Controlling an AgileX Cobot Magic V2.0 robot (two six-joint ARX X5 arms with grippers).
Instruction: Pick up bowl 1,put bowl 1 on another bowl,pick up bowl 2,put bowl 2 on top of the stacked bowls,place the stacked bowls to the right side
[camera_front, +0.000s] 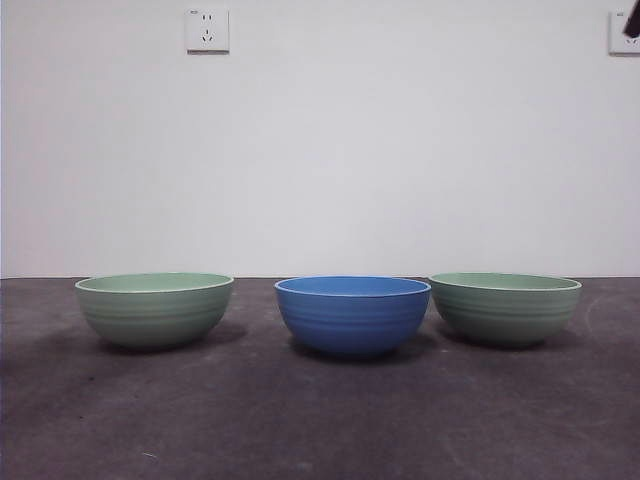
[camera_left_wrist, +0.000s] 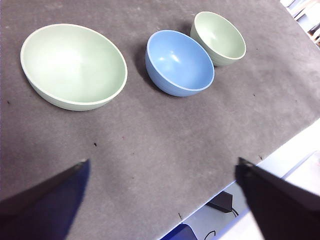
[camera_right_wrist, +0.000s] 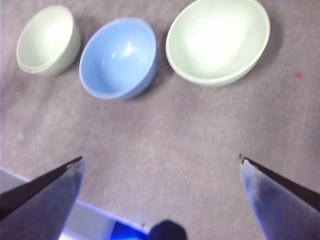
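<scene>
Only a tool tip (camera_front: 630, 22) — corner-cropped.

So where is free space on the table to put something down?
The dark table is bare in front of the three bowls. It is crowded along the row: left green bowl, blue bowl and right green bowl stand close, with narrow gaps.

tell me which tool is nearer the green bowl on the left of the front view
Left. In its wrist view that green bowl is the nearest; from the right tool it is the farthest bowl.
</scene>
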